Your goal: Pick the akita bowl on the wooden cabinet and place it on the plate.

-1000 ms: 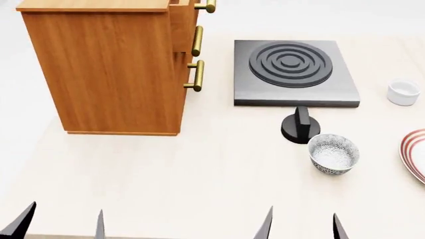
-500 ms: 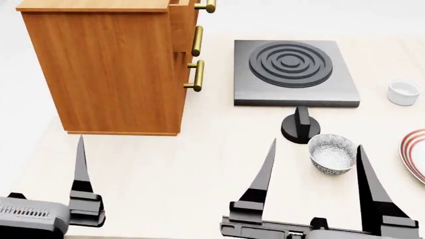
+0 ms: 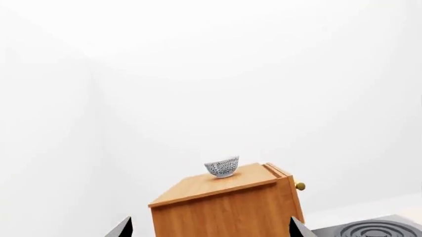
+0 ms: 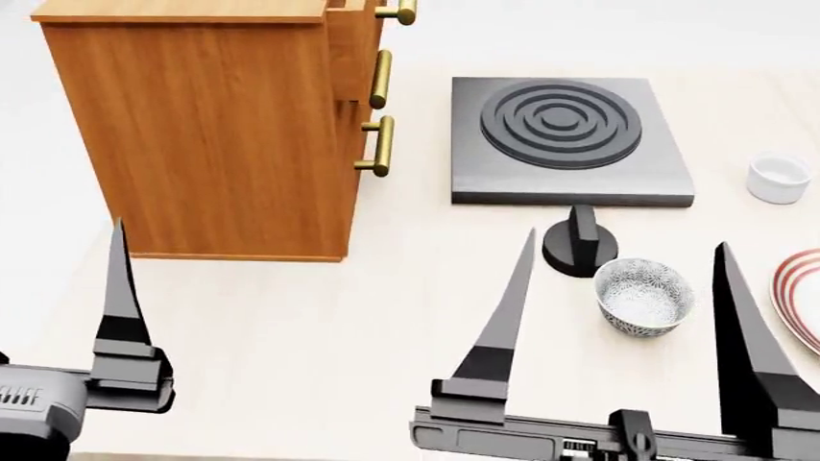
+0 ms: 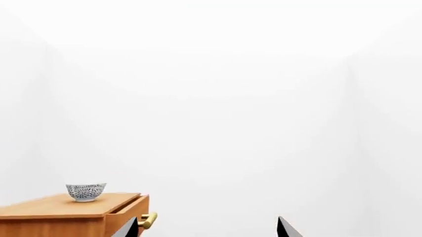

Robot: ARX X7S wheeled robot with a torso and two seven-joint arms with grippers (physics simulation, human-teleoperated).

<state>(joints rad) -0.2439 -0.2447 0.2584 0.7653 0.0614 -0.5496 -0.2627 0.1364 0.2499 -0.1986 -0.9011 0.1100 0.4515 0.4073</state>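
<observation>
The akita bowl (image 3: 222, 167), white with a blue pattern, stands on top of the wooden cabinet (image 3: 224, 210); the right wrist view also shows this bowl (image 5: 86, 191) on the cabinet (image 5: 59, 212). In the head view the cabinet (image 4: 218, 134) is at the back left and its top is cut off. The plate (image 4: 801, 298) shows only as a red-ringed edge at the far right. My left gripper (image 3: 211, 229) is open, low in front of the cabinet, with one finger (image 4: 122, 288) showing. My right gripper (image 4: 627, 238) is open and empty, its tips (image 5: 207, 227) well away from the bowl.
A second patterned bowl (image 4: 643, 296) sits on the table between my right fingers as seen from the head. Behind it stand a black knob (image 4: 581, 245), a dark stove plate (image 4: 564, 139) and a small white cup (image 4: 778, 178). Brass handles (image 4: 379, 144) stick out from the cabinet's right side.
Both grippers have come up and forward into the head view: a second ago only their tips showed at the bottom edge. The bowl on the table has not moved.
</observation>
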